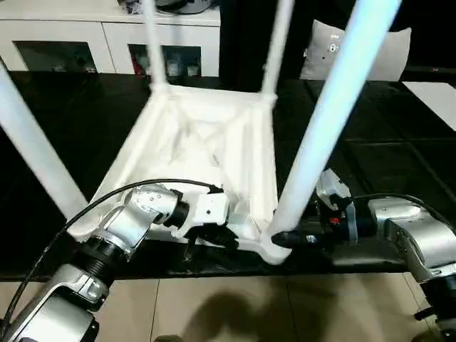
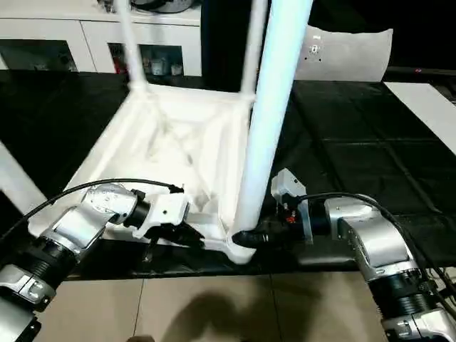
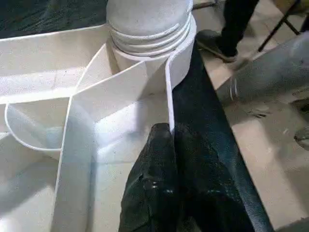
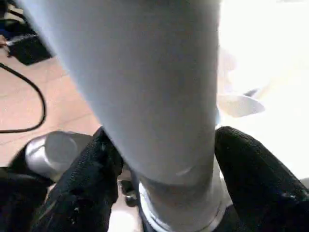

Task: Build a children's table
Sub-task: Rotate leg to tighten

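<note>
- Upturned on the work table (image 1: 370, 164), near its front edge: white ribbed tabletop (image 1: 206, 142), round legs standing up from its corner sockets.
- Left gripper (image 3: 166, 145): pinched shut on the thin front rim.
- Right gripper (image 4: 169, 159): fingers straddling the near-right leg (image 1: 320, 121) at its base; actual clamping impossible to tell.
- Best done by bracing the rim, twisting the smooth tapered leg squarely until the threads seat.

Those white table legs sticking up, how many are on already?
4. All stand in corner sockets of the upside-down tabletop: far left leg, far right leg, near left leg, and near right leg, which the right gripper straddles at its base.
</note>
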